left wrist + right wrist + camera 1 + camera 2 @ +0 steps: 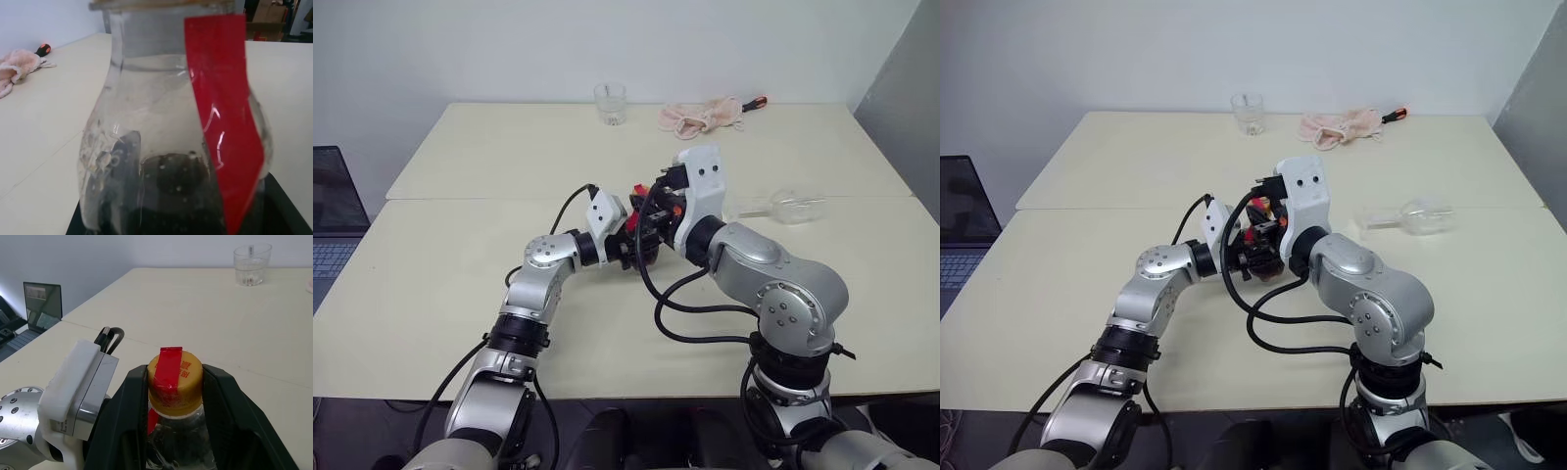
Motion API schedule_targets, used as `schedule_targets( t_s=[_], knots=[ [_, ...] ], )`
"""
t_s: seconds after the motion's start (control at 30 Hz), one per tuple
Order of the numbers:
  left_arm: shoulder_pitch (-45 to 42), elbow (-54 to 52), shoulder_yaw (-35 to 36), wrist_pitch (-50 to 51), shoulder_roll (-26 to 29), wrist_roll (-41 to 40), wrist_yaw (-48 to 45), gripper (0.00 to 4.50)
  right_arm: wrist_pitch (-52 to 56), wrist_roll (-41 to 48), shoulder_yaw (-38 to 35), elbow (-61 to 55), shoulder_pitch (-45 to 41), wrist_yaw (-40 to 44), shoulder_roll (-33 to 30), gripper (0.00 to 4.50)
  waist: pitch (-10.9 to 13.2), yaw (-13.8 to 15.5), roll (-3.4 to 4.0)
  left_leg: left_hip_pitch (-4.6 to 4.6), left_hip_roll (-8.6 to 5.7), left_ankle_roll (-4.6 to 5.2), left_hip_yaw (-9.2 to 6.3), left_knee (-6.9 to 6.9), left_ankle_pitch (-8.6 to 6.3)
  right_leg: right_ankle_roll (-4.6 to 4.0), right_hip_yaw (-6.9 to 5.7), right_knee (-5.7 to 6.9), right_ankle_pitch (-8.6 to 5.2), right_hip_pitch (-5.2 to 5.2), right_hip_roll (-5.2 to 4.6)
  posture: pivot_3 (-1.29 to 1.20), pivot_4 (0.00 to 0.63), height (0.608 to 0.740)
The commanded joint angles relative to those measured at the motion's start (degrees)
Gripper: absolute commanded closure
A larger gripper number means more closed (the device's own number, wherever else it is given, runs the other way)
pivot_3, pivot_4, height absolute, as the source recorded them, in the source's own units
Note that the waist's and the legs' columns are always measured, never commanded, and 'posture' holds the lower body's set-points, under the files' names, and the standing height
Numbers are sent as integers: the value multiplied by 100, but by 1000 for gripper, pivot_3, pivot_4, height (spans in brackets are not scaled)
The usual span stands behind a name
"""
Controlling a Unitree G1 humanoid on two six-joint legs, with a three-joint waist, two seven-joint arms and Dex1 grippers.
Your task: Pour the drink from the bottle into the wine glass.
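I hold the bottle [175, 431] upright above the bench [460, 255], in front of me, with my left tool [628, 245] closed on its body. Clear drink [171, 196] fills it nearly to the neck. My right tool [175, 382] comes in from the side, its two black fingers [222, 396] standing on either side of the yellow-and-red cap [175, 374], pressed against it. The wine glass [783, 207] lies on its side on the bench, well to my right of the bottle. A tumbler [610, 103] stands at the far edge, a pink cloth [700, 117] near it.
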Motion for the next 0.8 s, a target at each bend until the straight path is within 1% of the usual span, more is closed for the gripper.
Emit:
schedule_targets(
  t_s=[0.03,0.13,0.23,0.27,0.3,0.37,0.43,0.5,0.57,0.67,0.8],
  knots=[
    [-42,-365,67,-8,30,-58,46,2683,-580,305,85,-76,-262,923,-510,3265,0,0,0,0,0,0,0,1,0,0,0,0,0,0,0,0,150,740],
    [-45,-318,31,28,28,-83,-34,2683,-1585,699,127,745,-638,3083,-1678,3265,0,7,-1,0,-3,2,3,3,-1,1,-3,-3,0,4,0,0,150,740],
    [-50,-355,-25,53,1,-105,-99,2686,-2728,852,416,2094,-1109,5662,-2685,3265,1,-3,-2,5,-2,18,3,3,-10,2,-12,-10,0,19,8,0,150,740],
    [-58,-367,-25,68,-6,-117,-102,2689,-2990,862,501,2409,-1207,6243,-2848,3265,1,-7,-2,6,-1,19,4,5,-11,2,-11,-10,0,21,10,0,150,740],
    [-64,-394,-32,87,-17,-126,-97,2706,-3346,741,620,2969,-1379,6791,-2945,3265,2,-9,-3,7,-1,20,6,3,-11,2,-12,-11,0,21,10,0,150,740],
    [-51,-468,-65,116,-37,-129,-81,2731,-4226,225,879,4400,-1853,7445,-2936,3265,2,-59,-4,8,3,15,6,6,-8,2,-13,-12,0,24,10,0,150,740],
    [-7,-573,-72,160,-41,-141,-53,2739,-4792,-117,1008,5243,-2164,7751,-2883,3265,2,-126,-4,22,7,12,10,1,-6,2,-5,-8,0,27,10,0,150,740],
    [52,-682,-31,220,-11,-168,-10,2740,-4997,-224,975,5524,-2317,7834,-2831,3265,2,-148,-4,24,11,9,6,-4,-4,1,-5,-9,0,25,11,0,150,740],
    [119,-744,12,251,37,-177,26,2765,-4373,-85,891,5436,-2410,7797,-2879,3265,3,-147,-4,20,12,7,2,-2,-3,0,-4,-12,-1,24,11,0,150,740],
    [184,-770,29,252,79,-164,55,2767,-3929,205,664,4765,-2215,7771,-3005,3265,3,-103,-3,9,7,4,-3,4,-3,0,-5,-15,-1,21,6,0,150,740],
    [201,-765,43,257,85,-161,79,2792,-3155,590,313,3480,-1802,7310,-3277,1887,3,5,-3,5,1,2,-8,7,-6,0,-6,-16,0,20,-2,0,150,740]
  ],
)
